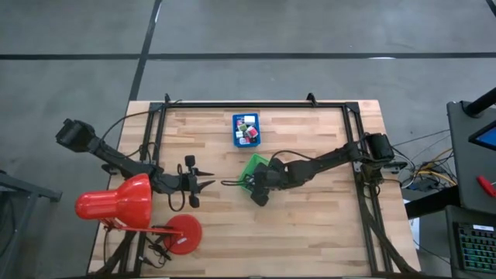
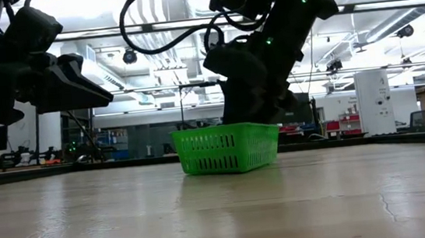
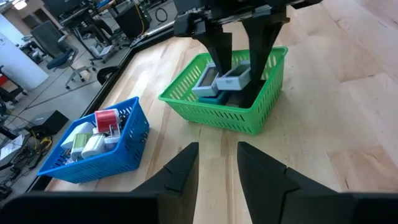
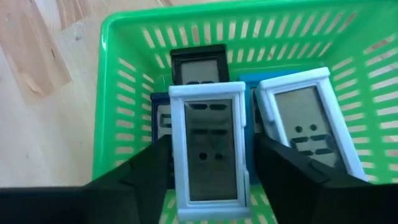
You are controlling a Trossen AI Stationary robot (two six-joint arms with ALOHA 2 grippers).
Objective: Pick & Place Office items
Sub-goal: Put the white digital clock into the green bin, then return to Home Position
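A green tray [image 4: 99, 93] stands mid-table and holds several flat office items. One white-framed piece [image 4: 211, 155] lies on a dark blue one, with a second white-framed piece [image 4: 305, 118] and a black-framed one [image 4: 199, 65] beside it. My right gripper [image 4: 211, 186] reaches down into the tray [image 1: 252, 164] and is open, one finger on either side of the first white-framed piece. To the tray's left, above the bare table, my left gripper [image 3: 217, 155] is open with nothing between its fingers. It points toward the green tray [image 3: 211, 109].
A blue tray [image 1: 247, 141] with red and white items [image 3: 106, 118] stands toward the far edge, behind the green one. A big red desk lamp [image 1: 116, 203] with a round base [image 1: 184, 235] fills the near left corner. Bare wood lies near and right of the green tray.
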